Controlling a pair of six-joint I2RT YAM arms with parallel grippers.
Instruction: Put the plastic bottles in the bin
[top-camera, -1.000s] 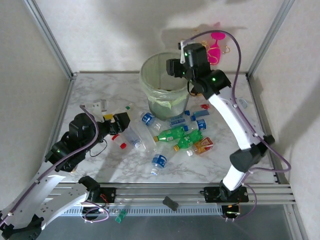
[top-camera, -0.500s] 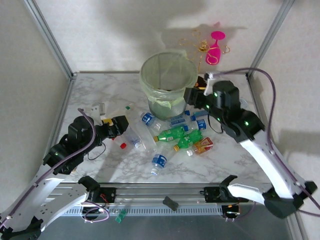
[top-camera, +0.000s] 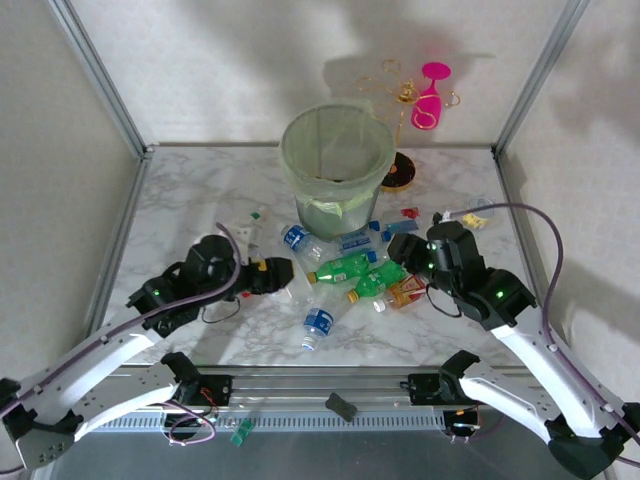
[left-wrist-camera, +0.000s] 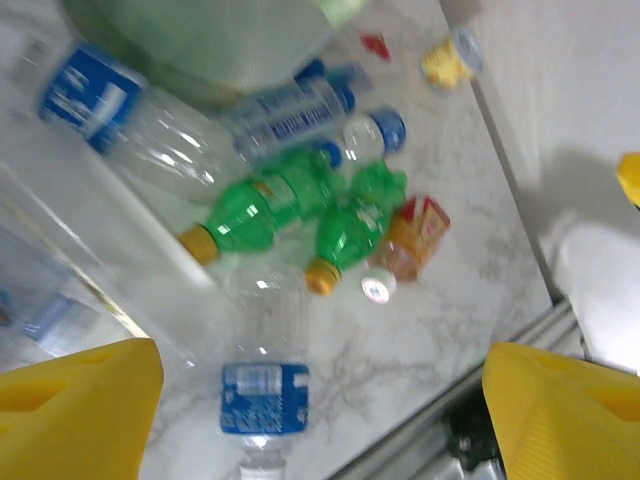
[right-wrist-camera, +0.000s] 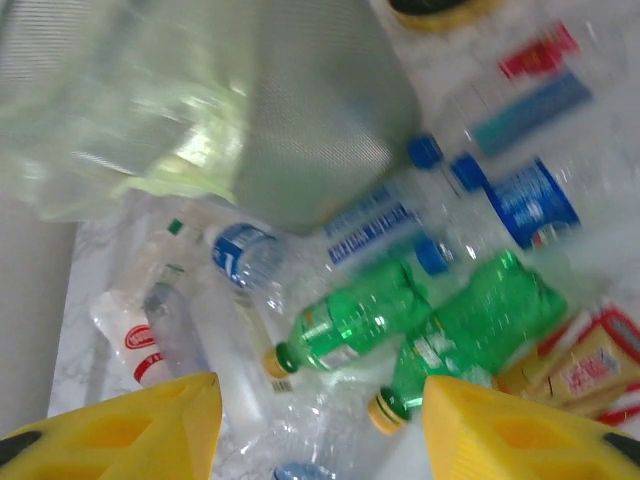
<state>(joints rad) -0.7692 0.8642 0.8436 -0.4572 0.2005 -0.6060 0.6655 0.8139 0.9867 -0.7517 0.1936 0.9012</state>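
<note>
Glossy clear/green plastic bottles (top-camera: 345, 268), translucent bin (top-camera: 296, 165) w/ film liner (top-camera: 325, 206), marble-look tabletop (top-camera: 190, 190).

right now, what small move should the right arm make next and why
Probably lower the right gripper onto the green bottle nearest it. The fingers stand apart with nothing between them, that bottle lies on the table just ahead of the gap, and the bin stands close behind it for the drop.

Beyond the back right of the white marbled tabletop (top-camera: 200, 190): pink plastic wine glass (top-camera: 430, 95), base uppermost, touching a thin gold wire stand (top-camera: 393, 84). Near the right edge: short yellow-labelled can (top-camera: 478, 213). On the front rail: small black block (top-camera: 341, 406).
</note>
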